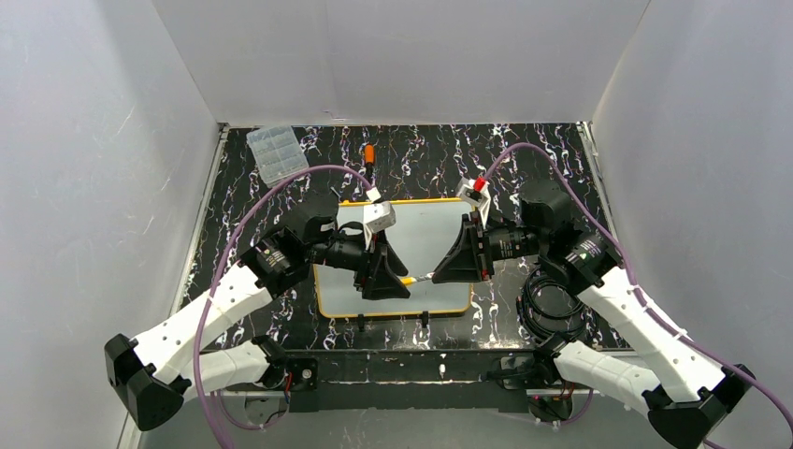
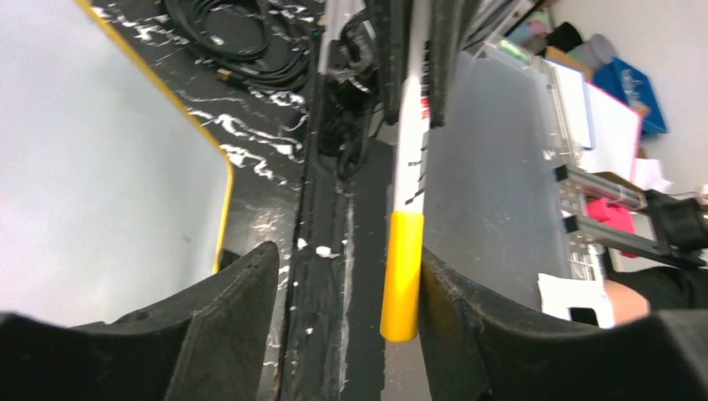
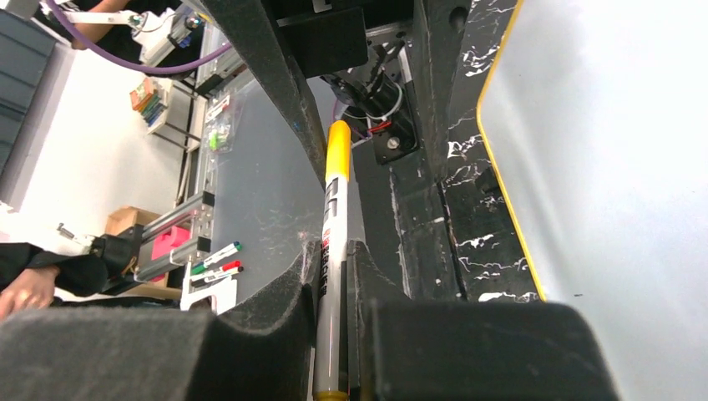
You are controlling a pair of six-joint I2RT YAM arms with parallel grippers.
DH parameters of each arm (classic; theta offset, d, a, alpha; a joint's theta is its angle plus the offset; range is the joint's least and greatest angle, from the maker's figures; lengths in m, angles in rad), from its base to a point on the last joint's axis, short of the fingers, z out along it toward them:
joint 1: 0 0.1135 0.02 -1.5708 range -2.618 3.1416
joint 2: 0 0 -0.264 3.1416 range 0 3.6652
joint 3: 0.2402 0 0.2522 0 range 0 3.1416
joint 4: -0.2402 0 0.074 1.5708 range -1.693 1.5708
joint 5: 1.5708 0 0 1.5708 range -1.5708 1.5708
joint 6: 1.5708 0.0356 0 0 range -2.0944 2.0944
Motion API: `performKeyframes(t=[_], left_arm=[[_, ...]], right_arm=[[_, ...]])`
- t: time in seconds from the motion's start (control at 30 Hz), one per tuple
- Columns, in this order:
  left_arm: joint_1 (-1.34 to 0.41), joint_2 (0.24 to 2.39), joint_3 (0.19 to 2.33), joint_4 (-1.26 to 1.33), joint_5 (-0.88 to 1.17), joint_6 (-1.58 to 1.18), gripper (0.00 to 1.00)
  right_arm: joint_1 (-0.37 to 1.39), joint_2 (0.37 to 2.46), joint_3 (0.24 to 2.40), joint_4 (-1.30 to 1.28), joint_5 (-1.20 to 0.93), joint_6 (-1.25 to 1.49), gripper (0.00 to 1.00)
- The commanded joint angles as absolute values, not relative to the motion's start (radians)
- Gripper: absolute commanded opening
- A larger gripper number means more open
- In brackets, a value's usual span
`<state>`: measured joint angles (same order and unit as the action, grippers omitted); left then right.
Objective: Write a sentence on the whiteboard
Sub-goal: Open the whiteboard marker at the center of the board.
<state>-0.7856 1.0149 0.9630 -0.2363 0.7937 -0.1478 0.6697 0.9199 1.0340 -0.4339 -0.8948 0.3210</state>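
The whiteboard [image 1: 425, 238], white with a thin yellow rim, lies flat at the table's middle; no sentence shows on its visible parts. Both grippers meet over its near edge. My right gripper [image 1: 447, 269] is shut on the white barrel of a marker [image 3: 332, 251], which sticks out from between its fingers. The marker's yellow cap [image 2: 402, 276] reaches in between the fingers of my left gripper [image 2: 349, 259]. That gripper stands open, with the cap close against its right finger [image 2: 467, 309] and a wide gap on the other side. The marker [image 1: 418, 279] lies level between the two grippers.
A clear compartment box [image 1: 279, 154] sits at the back left, with a small orange object [image 1: 369, 152] beside it. A coil of black cable [image 1: 542, 299] lies right of the board. Two small black clips [image 1: 424, 320] stand at the board's near edge.
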Motion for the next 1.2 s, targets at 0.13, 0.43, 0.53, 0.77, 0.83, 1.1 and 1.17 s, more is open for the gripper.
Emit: performKeyframes(t=[0.13,0.43,0.53,0.77,0.83,1.1,1.17], left_arm=[[-0.767,1.019,0.995,-0.213,1.046,-0.178,0.43],[-0.768,1.031,0.976,-0.134,1.086,-0.237,0.4],[-0.767,1.033,0.974,-0.122,1.089,-0.247,0.4],[-0.767,1.03,0.969,-0.122,1.073,-0.246,0.24],[-0.767,1.032,0.971,-0.13,1.07,-0.24,0.12],[-0.767,1.031,0.993,-0.249,1.06,-0.145,0.0],[-0.767,1.031,1.01,-0.317,1.05,-0.094,0.0]], right_arm=[[0.676,0.917,1.041,-0.368,-0.96,0.354,0.01],[0.676,0.936,1.027,-0.372,-0.963,0.351,0.01],[0.676,0.941,1.024,-0.375,-0.965,0.346,0.01],[0.676,0.939,1.018,-0.382,-0.963,0.339,0.01],[0.676,0.939,1.02,-0.385,-0.965,0.338,0.01],[0.676,0.901,1.04,-0.377,-0.939,0.321,0.01],[0.676,0.892,1.047,-0.381,-0.94,0.313,0.01]])
